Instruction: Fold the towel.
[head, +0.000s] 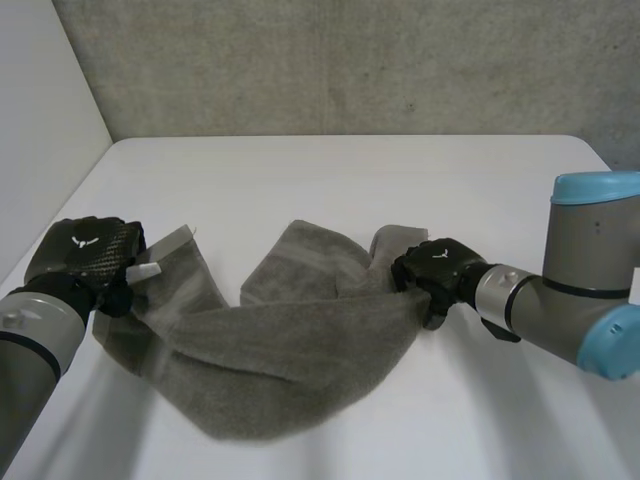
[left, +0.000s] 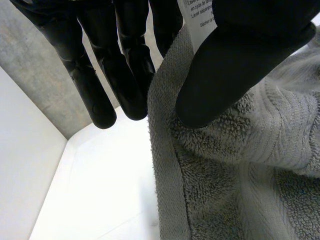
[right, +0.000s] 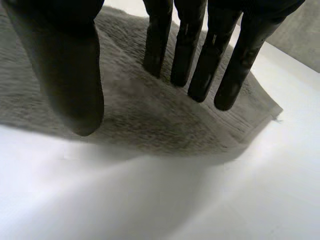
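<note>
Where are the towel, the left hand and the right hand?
towel (head: 300, 370), head view, its sagging middle
left hand (head: 85, 252), head view, back of the hand
right hand (head: 440, 264), head view, back of the hand

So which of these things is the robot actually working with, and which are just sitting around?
Part of the job:
- grey towel, hanging lifted between the two hands
- left hand, pinching one end by the white label
- right hand, gripping the other end

Just there:
- white table underneath
- grey wall behind
</note>
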